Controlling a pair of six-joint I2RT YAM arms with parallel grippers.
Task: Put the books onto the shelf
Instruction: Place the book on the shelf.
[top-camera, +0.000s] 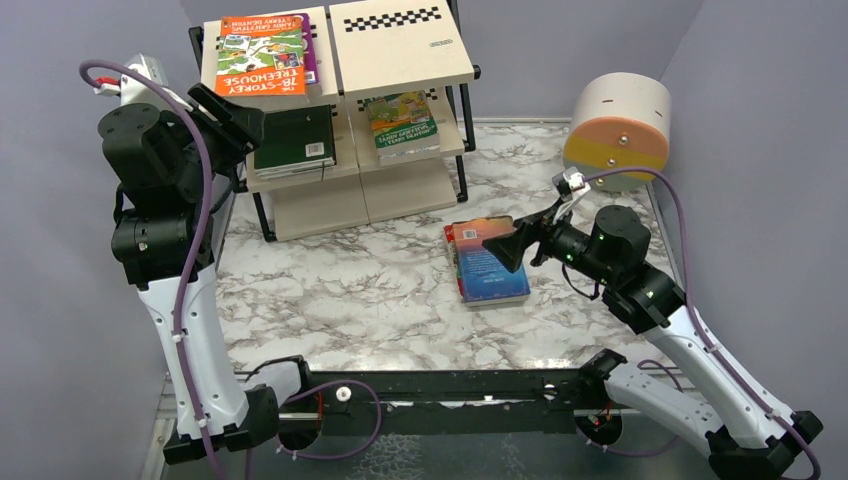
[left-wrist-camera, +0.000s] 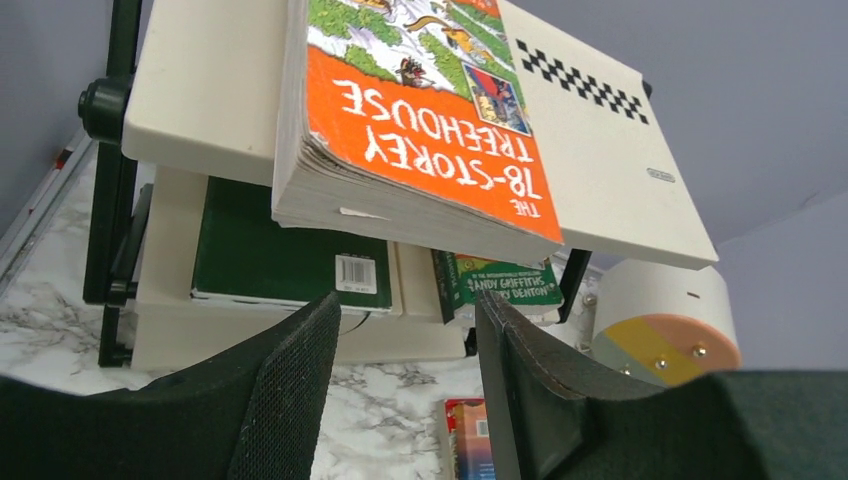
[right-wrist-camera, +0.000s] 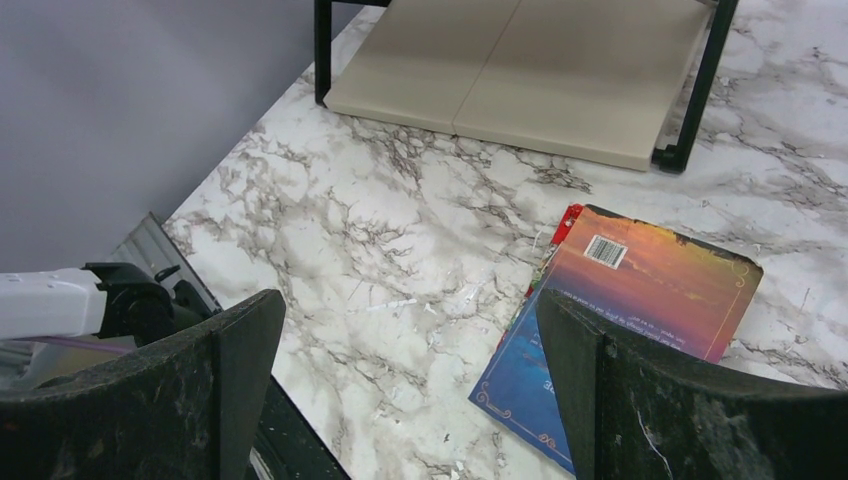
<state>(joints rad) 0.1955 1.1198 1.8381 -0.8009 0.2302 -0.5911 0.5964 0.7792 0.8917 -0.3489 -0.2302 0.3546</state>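
A: Where are the books?

B: Three lie flat on the shelf (top-camera: 400, 60). An orange book (top-camera: 262, 55) is on the left half of the top board and overhangs its front edge. A green book (top-camera: 295, 140) is on the left of the middle tier, and a cartoon book (top-camera: 402, 122) is on the right of that tier. A blue book (top-camera: 487, 262) lies flat on the tabletop (top-camera: 340, 290), right of centre and a small gap away from the shelf.

A: The left end effector (left-wrist-camera: 408, 320)?

B: It is raised in front of the shelf's left side, near the orange book's overhanging edge. Its jaws stand partly apart with nothing between them.

A: And the right end effector (right-wrist-camera: 410, 310)?

B: It hovers over the blue book with its jaws spread wide, gripping nothing. No fingertip touches the cover.

A: Anything else?

B: A drum (top-camera: 615, 125) sits at the tabletop's far right, beyond the right arm.
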